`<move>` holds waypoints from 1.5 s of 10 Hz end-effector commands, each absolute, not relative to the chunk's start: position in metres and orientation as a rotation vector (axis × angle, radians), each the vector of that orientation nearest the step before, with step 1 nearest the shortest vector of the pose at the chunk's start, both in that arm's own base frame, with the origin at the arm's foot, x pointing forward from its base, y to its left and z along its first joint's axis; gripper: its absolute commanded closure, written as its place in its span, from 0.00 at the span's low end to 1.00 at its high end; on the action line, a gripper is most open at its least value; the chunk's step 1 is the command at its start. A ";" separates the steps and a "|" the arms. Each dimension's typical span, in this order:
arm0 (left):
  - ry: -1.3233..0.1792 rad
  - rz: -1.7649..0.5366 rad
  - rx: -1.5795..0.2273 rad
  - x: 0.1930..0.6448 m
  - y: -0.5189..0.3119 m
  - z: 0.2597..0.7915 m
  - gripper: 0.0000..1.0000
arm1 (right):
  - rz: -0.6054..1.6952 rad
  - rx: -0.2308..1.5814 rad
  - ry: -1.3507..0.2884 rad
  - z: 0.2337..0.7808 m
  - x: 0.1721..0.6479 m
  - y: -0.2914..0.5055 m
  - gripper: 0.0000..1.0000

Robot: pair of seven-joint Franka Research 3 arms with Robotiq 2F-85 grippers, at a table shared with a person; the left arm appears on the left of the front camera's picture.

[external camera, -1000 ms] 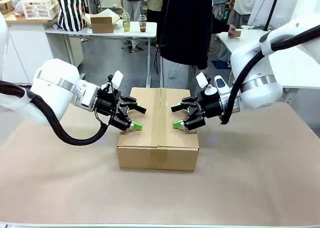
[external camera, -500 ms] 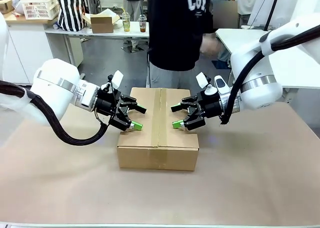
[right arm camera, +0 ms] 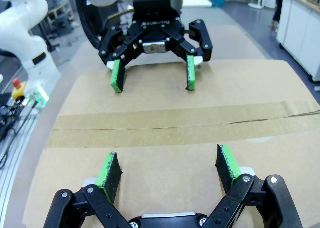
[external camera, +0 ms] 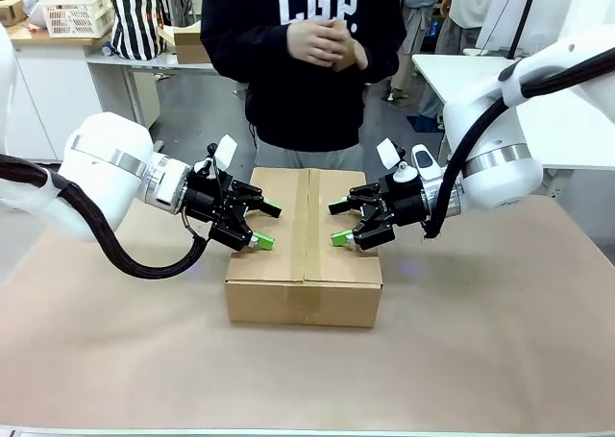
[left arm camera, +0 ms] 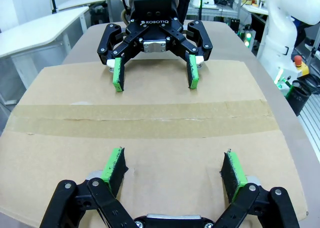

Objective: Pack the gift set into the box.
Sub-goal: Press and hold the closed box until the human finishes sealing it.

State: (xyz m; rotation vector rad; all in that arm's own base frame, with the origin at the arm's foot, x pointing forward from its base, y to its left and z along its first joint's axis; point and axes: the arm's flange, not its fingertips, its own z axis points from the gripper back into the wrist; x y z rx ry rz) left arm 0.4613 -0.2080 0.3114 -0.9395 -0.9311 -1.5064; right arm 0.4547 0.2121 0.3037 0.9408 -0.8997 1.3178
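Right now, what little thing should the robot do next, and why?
Probably wait with both claws open. The box is closed, with tape along its seam, and the left claw and right claw hang open over its top, holding nothing. The person's hands hold something small and brown at the chest, so there is nothing yet to pack.

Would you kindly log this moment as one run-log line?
brown taped-shut cardboard box | left gripper open above lid | right gripper open above lid | person's hands clasped
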 end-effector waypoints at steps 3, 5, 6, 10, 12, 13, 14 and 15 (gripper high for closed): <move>-0.930 -1.501 -0.940 0.461 -0.208 0.310 0.00 | 1.318 0.937 -0.896 0.302 0.454 0.212 0.00; -0.930 -1.501 -0.940 0.461 -0.208 0.310 0.00 | 1.318 0.937 -0.896 0.302 0.454 0.212 0.00; -0.930 -1.501 -0.940 0.461 -0.208 0.310 0.00 | 1.318 0.937 -0.896 0.302 0.454 0.212 0.00; -0.930 -1.501 -0.940 0.461 -0.208 0.310 0.00 | 1.318 0.937 -0.896 0.302 0.454 0.212 0.00; -0.930 -1.501 -0.940 0.461 -0.208 0.310 0.00 | 1.318 0.937 -0.896 0.302 0.454 0.212 0.00; -0.930 -1.501 -0.940 0.461 -0.208 0.310 0.00 | 1.318 0.937 -0.896 0.302 0.454 0.212 0.00; -0.930 -1.501 -0.940 0.461 -0.208 0.310 0.00 | 1.318 0.937 -0.896 0.302 0.454 0.212 0.00; -0.930 -1.501 -0.940 0.461 -0.208 0.310 0.00 | 1.318 0.937 -0.896 0.302 0.454 0.212 0.00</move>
